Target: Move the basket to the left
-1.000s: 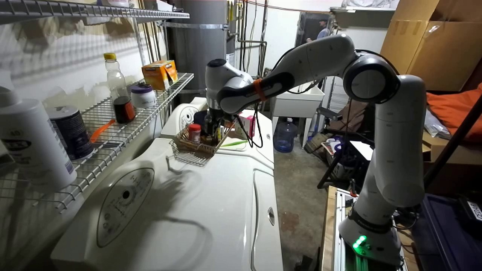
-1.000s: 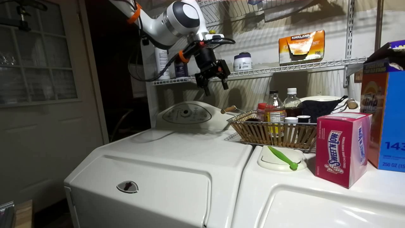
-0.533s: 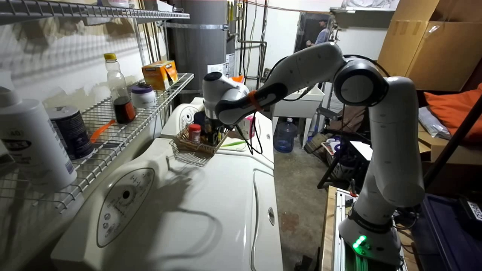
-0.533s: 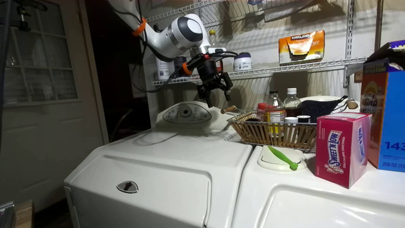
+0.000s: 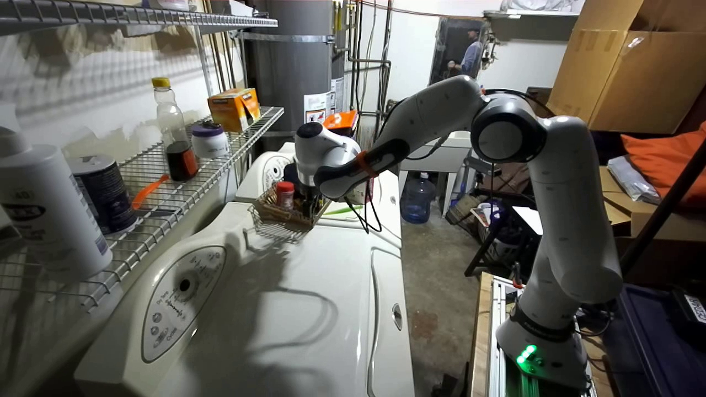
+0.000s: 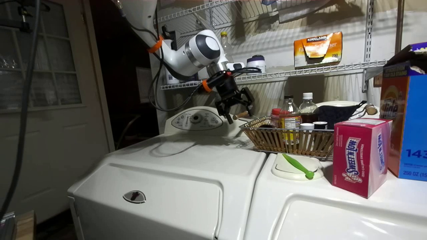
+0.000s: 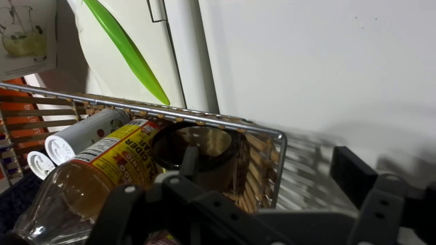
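The basket is slatted tan wood with a metal rim and wooden-grip handles, standing on two white appliances in both exterior views (image 6: 262, 141) (image 5: 269, 208). It holds bottles, a red-capped jar, white-capped shakers and dark cloth. My gripper (image 6: 240, 116) is open, tilted, above the basket's left end near its handle (image 6: 243, 115). In the wrist view, the gripper (image 7: 264, 160) straddles the basket's end rim (image 7: 281, 163): one finger is over the inside, the other outside over the white top. The fingers appear apart from the rim. The near end of the basket is partly hidden by the gripper.
A pink sweetener box (image 6: 362, 160) and a green utensil (image 6: 298, 166) lie close to the basket's front. A large blue and orange box (image 6: 412, 120) stands at right. A wire shelf (image 6: 333, 67) with an orange carton (image 6: 318, 50) hangs behind. The white appliance top (image 6: 186, 156) extends left.
The arm and open gripper have moved down and toward the basket's left end, rightward in the exterior view with the pink box. The basket has not moved.
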